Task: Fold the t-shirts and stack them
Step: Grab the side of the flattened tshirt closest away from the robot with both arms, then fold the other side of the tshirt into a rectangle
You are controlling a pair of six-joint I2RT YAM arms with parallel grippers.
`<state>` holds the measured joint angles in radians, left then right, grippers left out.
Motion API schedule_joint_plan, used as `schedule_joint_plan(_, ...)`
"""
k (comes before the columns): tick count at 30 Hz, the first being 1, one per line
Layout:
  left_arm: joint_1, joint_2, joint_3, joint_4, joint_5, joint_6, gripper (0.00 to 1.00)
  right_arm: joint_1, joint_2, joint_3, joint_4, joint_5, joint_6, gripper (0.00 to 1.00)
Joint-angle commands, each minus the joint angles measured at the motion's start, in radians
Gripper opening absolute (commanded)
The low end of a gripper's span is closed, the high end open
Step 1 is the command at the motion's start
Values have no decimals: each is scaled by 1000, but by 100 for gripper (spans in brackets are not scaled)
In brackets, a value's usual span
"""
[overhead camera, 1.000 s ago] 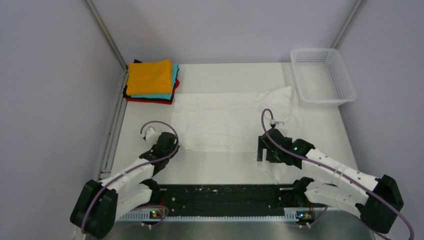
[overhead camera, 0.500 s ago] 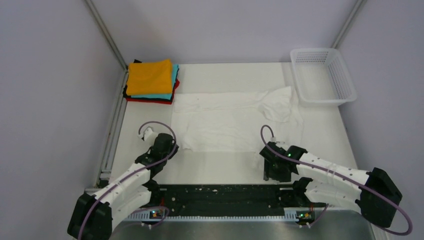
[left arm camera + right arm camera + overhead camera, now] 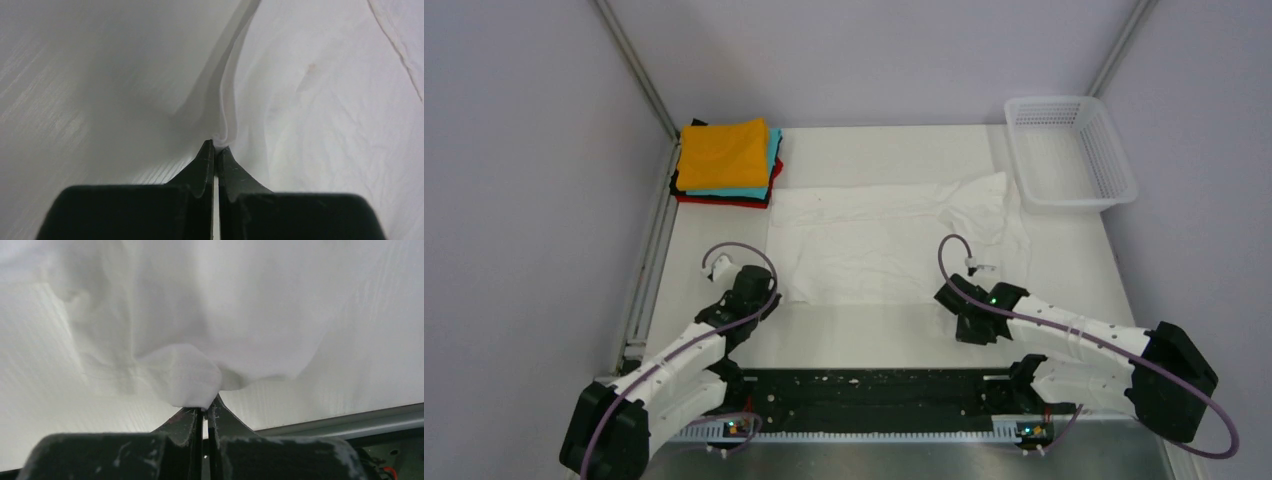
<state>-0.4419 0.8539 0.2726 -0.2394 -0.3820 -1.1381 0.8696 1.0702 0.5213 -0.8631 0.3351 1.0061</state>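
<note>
A white tabletop (image 3: 874,345), seen from above, sits between pale walls. A large plain white t-shirt (image 3: 864,250) lies spread across its middle, wrinkled, with a bunched sleeve at its far right corner.

A white plastic mesh basket (image 3: 1116,172) stands at the far right corner of the tabletop, just beside that bunched sleeve. At the far left corner rests a neat stack of folded t-shirts (image 3: 724,160): orange on top, then teal, then black, with red at the bottom. The stack sits just beyond the white t-shirt's far left corner.

Two white-and-black arms reach in from the near edge. The left arm (image 3: 684,350) stretches to the near left corner of the white t-shirt, the right arm (image 3: 1074,335) to its near right corner.

In the left wrist view, the left fingers (image 3: 202,167) are closed tight on a thin fold of the white cloth's edge, which rises from their tips. In the right wrist view, the right fingers (image 3: 227,422) are pressed together on a rounded bunch of the same white cloth.
</note>
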Motion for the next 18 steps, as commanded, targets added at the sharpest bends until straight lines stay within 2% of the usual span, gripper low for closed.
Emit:
schedule_joint_plan(1, 0, 42, 89, -11, -10, 17, 0, -39, -4, 123, 48, 173, -38, 0)
schedule_joint_plan(9, 50, 203, 259, 27, -23, 81, 0, -265, 47, 260, 228, 159, -245, 0)
schedule_joint_plan(14, 125, 366, 360, 72, 12, 112, 0, -415, 158, 346, 364, 74, -361, 0)
schedule_joint_plan(18, 171, 455, 422, 106, 27, 130, 0, -503, 261, 418, 454, 62, -421, 0)
